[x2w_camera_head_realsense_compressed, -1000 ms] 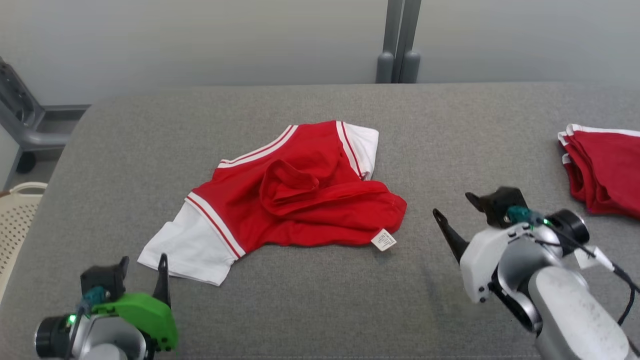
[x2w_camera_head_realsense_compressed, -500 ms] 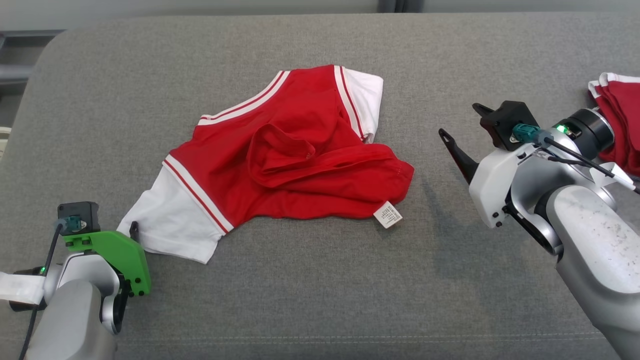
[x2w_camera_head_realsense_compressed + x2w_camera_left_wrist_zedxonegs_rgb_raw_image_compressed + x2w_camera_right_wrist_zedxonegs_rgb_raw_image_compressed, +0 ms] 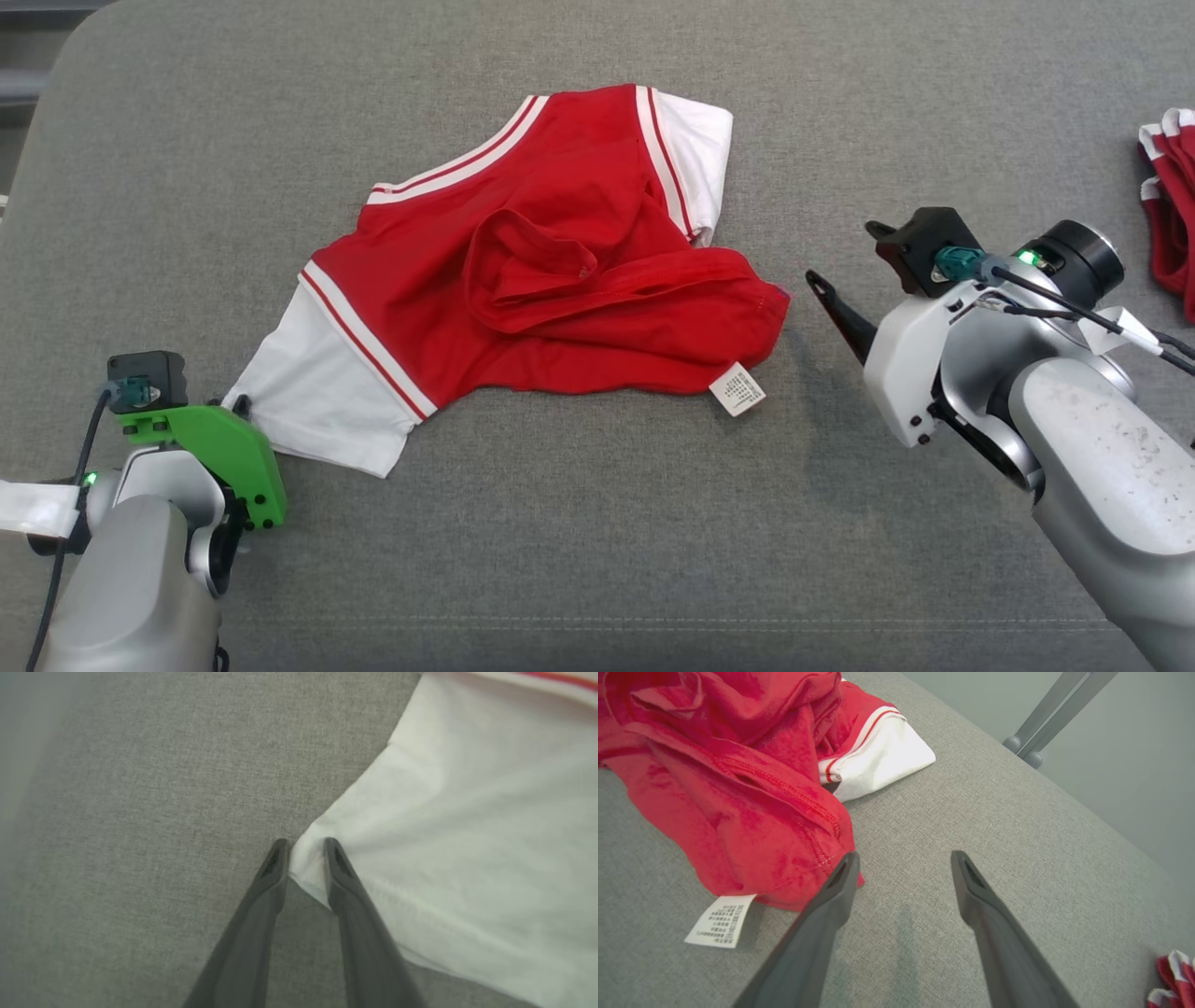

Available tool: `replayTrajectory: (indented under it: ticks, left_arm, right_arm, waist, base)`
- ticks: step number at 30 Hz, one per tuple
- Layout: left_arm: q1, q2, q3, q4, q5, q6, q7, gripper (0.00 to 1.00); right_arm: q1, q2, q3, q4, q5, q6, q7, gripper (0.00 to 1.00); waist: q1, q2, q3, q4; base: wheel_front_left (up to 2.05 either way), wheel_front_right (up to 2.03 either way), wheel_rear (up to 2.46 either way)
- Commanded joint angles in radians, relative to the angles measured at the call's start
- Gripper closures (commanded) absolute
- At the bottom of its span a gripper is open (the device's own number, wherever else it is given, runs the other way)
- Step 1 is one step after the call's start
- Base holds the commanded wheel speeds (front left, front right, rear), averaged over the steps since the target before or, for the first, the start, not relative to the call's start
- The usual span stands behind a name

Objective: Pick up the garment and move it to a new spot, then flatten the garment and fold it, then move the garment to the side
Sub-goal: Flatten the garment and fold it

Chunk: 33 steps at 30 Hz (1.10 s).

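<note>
The garment (image 3: pixel 560 280), a red shirt with white sleeves and striped trim, lies crumpled on the grey cushioned surface (image 3: pixel 597 541). My left gripper (image 3: pixel 243 406) sits at the tip of the near white sleeve. In the left wrist view its two fingers (image 3: pixel 275 868) have closed in on the sleeve's corner (image 3: pixel 306 856), with cloth bunched between them. My right gripper (image 3: pixel 840 271) stands open just right of the red hem, above the surface. In the right wrist view the garment (image 3: pixel 738 788) lies just beyond the left finger (image 3: pixel 840 877), and nothing is between the jaws.
A white care label (image 3: pixel 738 389) sticks out from the hem. A stack of folded red-and-white garments (image 3: pixel 1172 205) lies at the right edge. Grey posts (image 3: pixel 1045 714) stand beyond the far edge. The surface's left edge curves at the far corner.
The head camera tilted down, shifting the whole picture. My left gripper moved down to the sleeve corner and its fingers narrowed onto it. The right gripper came closer to the hem, still open.
</note>
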Motion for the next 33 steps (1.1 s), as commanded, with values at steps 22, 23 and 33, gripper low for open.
replayTrajectory:
  ticks: [22, 23, 33]
  left_arm:
    - [-0.043, -0.043, -0.048, 0.079, -0.015, -0.021, -0.048, 1.00]
    - [-0.045, -0.044, -0.048, 0.083, -0.017, -0.023, -0.052, 1.00]
    - [-0.072, -0.050, -0.057, 0.126, -0.030, -0.032, -0.069, 1.00]
  right_arm:
    - [-0.096, -0.011, 0.161, 0.116, 0.126, -0.001, 0.022, 0.47]
    - [-0.097, -0.010, 0.166, 0.121, 0.132, -0.001, 0.023, 0.54]
    - [-0.117, -0.013, 0.182, 0.144, 0.141, -0.001, -0.002, 0.91]
  waist:
    - [0.0000, -0.0001, 0.048, 0.050]
    - [0.0000, -0.0001, 0.050, 0.051]
    - [0.0000, -0.0001, 0.060, 0.053]
  base:
    - [0.00, 0.00, 0.00]
    - [0.00, 0.00, 0.00]
    - [0.00, 0.00, 0.00]
